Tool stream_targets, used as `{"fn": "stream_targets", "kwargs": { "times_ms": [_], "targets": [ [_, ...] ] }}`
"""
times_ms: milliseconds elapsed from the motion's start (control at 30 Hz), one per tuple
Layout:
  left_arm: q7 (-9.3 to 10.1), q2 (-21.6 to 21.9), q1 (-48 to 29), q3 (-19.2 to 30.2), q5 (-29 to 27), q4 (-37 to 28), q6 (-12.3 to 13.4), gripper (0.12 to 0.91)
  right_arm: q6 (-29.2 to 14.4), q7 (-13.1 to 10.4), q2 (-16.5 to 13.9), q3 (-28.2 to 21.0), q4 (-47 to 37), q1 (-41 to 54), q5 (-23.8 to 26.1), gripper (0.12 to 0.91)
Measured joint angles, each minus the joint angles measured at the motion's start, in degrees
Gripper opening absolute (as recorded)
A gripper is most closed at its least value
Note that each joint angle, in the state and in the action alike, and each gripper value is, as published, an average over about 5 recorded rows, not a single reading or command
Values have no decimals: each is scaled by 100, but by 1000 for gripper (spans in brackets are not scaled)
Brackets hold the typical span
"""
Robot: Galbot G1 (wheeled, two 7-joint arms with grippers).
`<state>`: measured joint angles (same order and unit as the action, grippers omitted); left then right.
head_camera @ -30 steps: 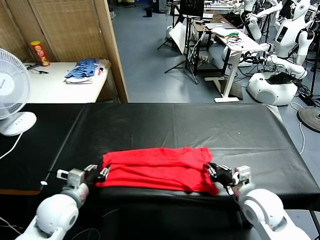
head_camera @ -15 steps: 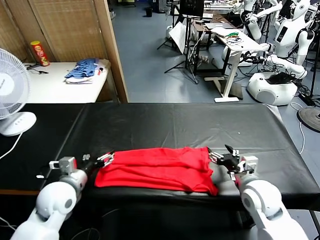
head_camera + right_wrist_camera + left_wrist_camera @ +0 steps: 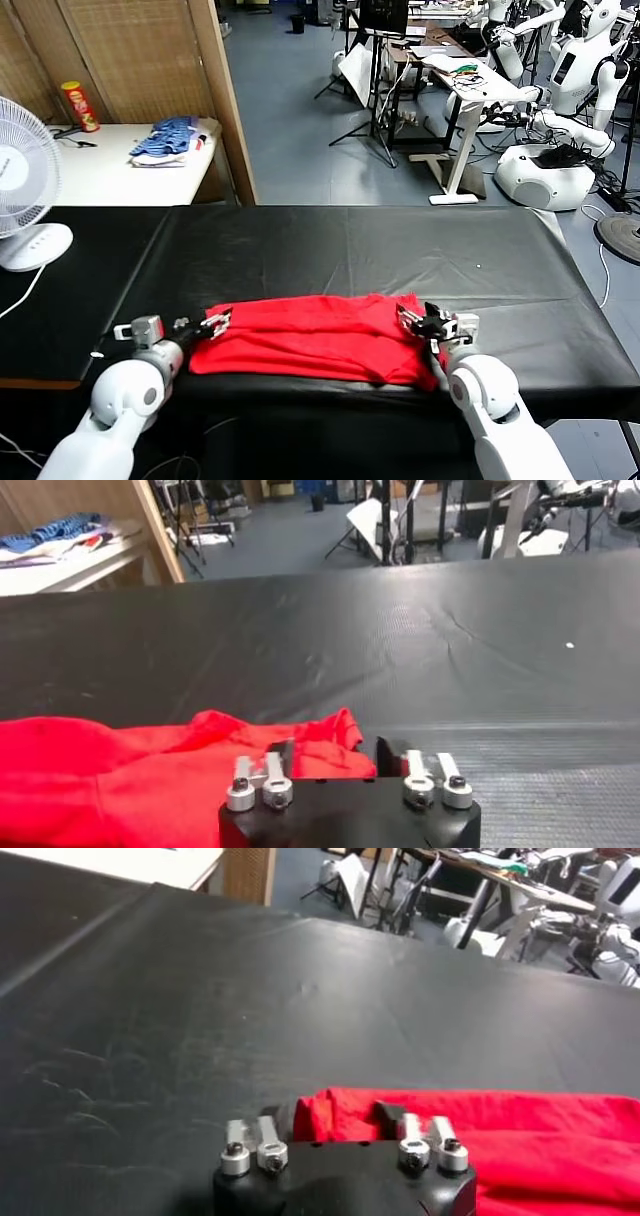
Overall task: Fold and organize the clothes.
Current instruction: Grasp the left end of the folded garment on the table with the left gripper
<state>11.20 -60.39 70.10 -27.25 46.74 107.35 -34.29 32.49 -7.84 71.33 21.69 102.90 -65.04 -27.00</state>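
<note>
Two grippers flank one red T-shirt [image 3: 315,338] on the black table [image 3: 350,250] from the head camera, left gripper [image 3: 213,324] and right gripper [image 3: 420,322]; each wrist camera shows jaws parted astride a shirt corner, grasp unclear.

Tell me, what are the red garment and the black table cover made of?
The red garment looks like soft knit cloth, probably cotton: matte, bunched into limp folds. The black table cover seems a thin synthetic or coated sheet: faint sheen, shallow wrinkles and creases across it. Neither can be confirmed by sight alone.
</note>
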Motion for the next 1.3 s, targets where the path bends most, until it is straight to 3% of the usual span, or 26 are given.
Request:
{"fn": "stream_targets", "kwargs": {
  "times_ms": [133,233,400,533,633,700,900,1000,1067,1300],
  "targets": [
    [-57,-30,-30,65,-259,-40,132,309,-195,-43,77,-58,-62,-19,188,158],
    [-132,-64,-43,134,-681,-111,367,172,-408,-103,148,-109,-137,-17,401,139],
    [-235,-125,-67,210,-1589,-242,744,145,-582,-33,204,-143,-207,6,532,136],
    [-335,-140,-115,205,-1833,-282,808,140,-575,141,157,-110,-124,-49,519,168],
    [-378,-132,-141,173,-1788,-263,807,179,-554,238,83,-50,37,-143,479,294],
    [-380,-111,-142,143,-1720,-229,794,261,-548,275,13,16,202,-234,424,411],
    [-372,20,-22,-16,-1447,-44,734,597,-550,296,-195,275,787,-598,273,724],
    [-371,49,81,-113,-1272,60,692,736,-551,296,-230,347,1015,-753,259,787],
    [-370,38,169,-173,-1146,122,660,781,-548,297,-230,351,1128,-816,259,795],
    [-328,-95,474,-266,-946,144,601,798,-520,288,-201,307,1358,-896,264,798]
  ]
}}
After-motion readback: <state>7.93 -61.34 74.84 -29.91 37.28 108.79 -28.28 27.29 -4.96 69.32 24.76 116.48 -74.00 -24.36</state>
